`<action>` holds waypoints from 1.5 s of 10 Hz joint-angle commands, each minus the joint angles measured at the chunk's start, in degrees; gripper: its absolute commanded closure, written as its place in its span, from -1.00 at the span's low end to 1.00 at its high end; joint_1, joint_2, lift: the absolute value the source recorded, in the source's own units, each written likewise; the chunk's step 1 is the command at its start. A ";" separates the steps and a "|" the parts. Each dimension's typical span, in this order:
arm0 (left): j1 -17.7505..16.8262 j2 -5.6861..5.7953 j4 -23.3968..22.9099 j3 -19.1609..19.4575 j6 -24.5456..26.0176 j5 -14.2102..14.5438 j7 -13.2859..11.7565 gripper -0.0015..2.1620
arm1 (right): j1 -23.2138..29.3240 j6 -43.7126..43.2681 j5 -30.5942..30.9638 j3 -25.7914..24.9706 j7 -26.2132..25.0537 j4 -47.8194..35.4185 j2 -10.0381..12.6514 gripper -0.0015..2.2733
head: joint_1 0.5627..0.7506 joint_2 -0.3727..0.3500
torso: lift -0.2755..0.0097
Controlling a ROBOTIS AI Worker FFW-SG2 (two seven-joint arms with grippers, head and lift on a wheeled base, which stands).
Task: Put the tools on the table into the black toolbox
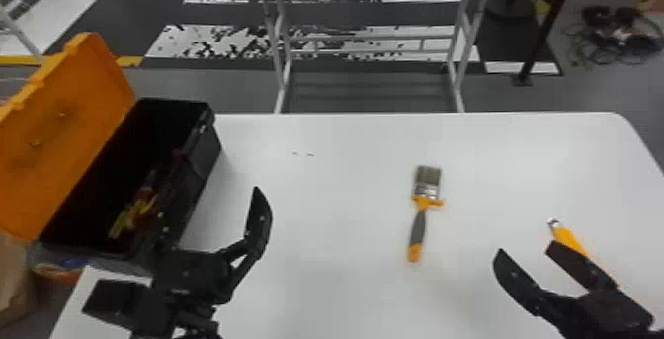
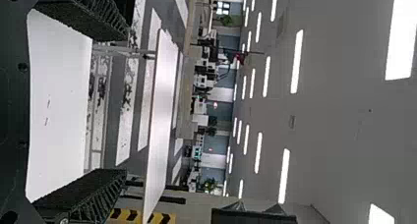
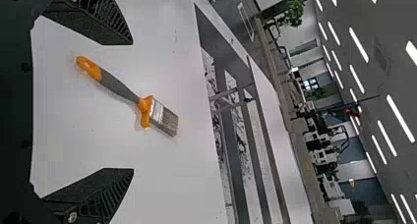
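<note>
Along the left edge of the table (image 1: 346,138) stands the black toolbox (image 1: 197,175), its orange lid (image 1: 74,115) raised on the outer side; tools with yellow and red handles (image 1: 136,212) lie inside. White tabletop spans from the toolbox to the paintbrush (image 1: 418,227), and from the paintbrush to the far edge. My left claw (image 1: 211,202) is near the toolbox's right side, fingers spread, nothing between the pads. My right claw (image 1: 526,250) is towards the near right corner, fingers likewise spread and unloaded. Relative to it, the paintbrush lies flat to the left and farther forward, bristles towards the far edge, handle towards the near edge. A yellow-handled tool (image 1: 570,240) lies on the right part of the table, partly behind the right claw's outer finger.
</note>
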 commanded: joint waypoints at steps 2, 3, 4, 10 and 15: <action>0.75 0.89 3.68 -3.79 -5.09 -2.35 2.29 -0.97 | -2.91 6.72 0.00 -5.98 2.19 -0.30 0.05 -0.91 | 0.41 -0.04 | 0.41; 1.10 0.89 4.56 -4.76 -5.62 -3.06 2.73 -0.97 | -3.79 8.83 0.00 -7.13 2.55 -0.21 -1.06 -0.91 | 0.41 -0.19 | 0.41; 1.71 1.15 5.09 -5.64 -5.62 -4.02 3.35 -0.97 | -4.67 10.76 0.00 -8.00 2.55 0.14 -2.73 -0.91 | 0.41 -0.30 | 0.41; 4.00 1.24 6.58 -8.10 -4.74 -5.96 3.61 -0.97 | -10.29 20.60 -0.61 -16.71 9.14 2.86 -9.67 -0.91 | 0.41 -0.77 | 0.41; 3.03 2.47 7.28 -9.42 -2.63 -5.96 3.61 -0.97 | -13.28 25.00 7.82 -19.78 14.59 4.18 -13.45 -0.89 | 0.41 -0.94 | 0.41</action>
